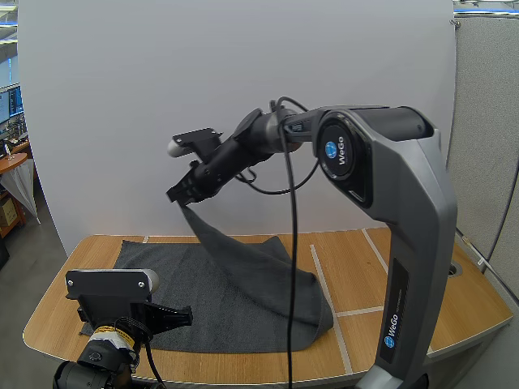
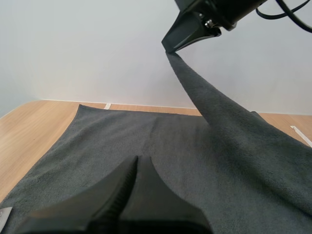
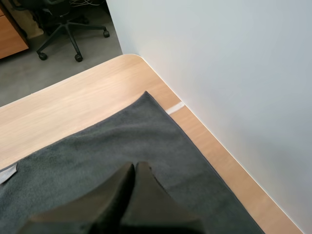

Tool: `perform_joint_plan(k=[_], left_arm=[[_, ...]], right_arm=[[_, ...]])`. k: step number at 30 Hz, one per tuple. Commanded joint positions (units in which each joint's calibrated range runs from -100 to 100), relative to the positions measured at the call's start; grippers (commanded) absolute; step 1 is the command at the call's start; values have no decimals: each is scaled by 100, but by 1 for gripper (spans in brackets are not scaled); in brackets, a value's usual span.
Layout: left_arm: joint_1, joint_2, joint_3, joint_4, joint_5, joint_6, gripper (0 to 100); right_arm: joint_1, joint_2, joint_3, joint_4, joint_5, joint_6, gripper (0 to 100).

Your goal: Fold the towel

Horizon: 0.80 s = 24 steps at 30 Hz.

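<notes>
Nearest, the left claw [image 1: 182, 316], clenched on nothing, hangs over the near left edge of the towel [image 1: 219, 300]. The surface [image 1: 405, 275] carries the towel, flat except one corner raised high above it, grasped by the right claw [image 1: 182, 194]. Risk: a shallow pinch slips and drops the corner mid-fold.

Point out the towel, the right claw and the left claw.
towel [image 1: 212, 293]: high view, its flat middle.
right claw [image 1: 180, 197]: high view, tips pinching the towel's corner.
left claw [image 2: 136, 159]: left wrist view, shut tips.
</notes>
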Motion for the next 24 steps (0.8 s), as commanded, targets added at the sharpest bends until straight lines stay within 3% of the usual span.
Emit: perform_joint_plan(k=[1,24], left_arm=[[-11,-26,0,32,-119,-31,0],[-11,-26,0,32,-119,-31,0]], right_arm=[[316,151,12,-19,-825,-64,0],[888,1365,-853,-8,-2338,-30,0]])
